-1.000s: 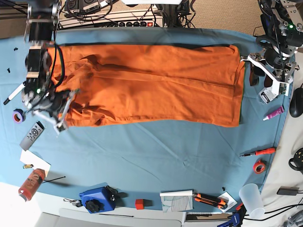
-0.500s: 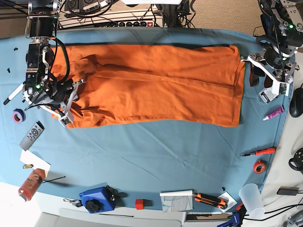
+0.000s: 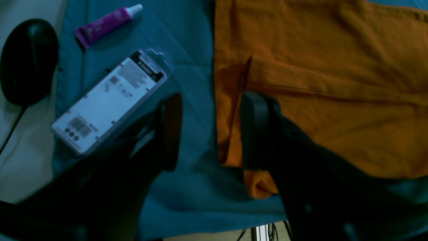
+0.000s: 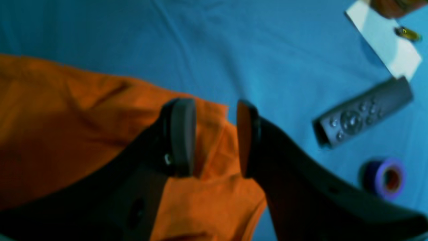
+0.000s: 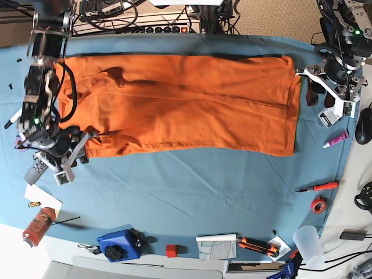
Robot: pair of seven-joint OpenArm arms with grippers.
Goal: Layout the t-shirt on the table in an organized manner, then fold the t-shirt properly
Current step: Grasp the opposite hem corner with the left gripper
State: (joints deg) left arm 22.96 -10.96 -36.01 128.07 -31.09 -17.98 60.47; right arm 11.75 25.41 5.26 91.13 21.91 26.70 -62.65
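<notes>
Since a second ago, right gripper (image 5: 65,168) swung off the cloth toward the near worktop (image 5: 192,203) edge, jaws sprung apart.

Base view: orange t-shirt (image 5: 186,104) spread flat along the far side, lengthwise fold done.

Left wrist: left gripper (image 3: 209,130) parted, empty, straddling the hem.

Right wrist: open, empty over the corner. Next: pinch both end corners evenly, fold across.

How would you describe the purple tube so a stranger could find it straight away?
Start at the orange t-shirt on the blue table. Past its end by the left gripper, the purple tube lies beside a black mouse. It alone has a white cap.
</notes>
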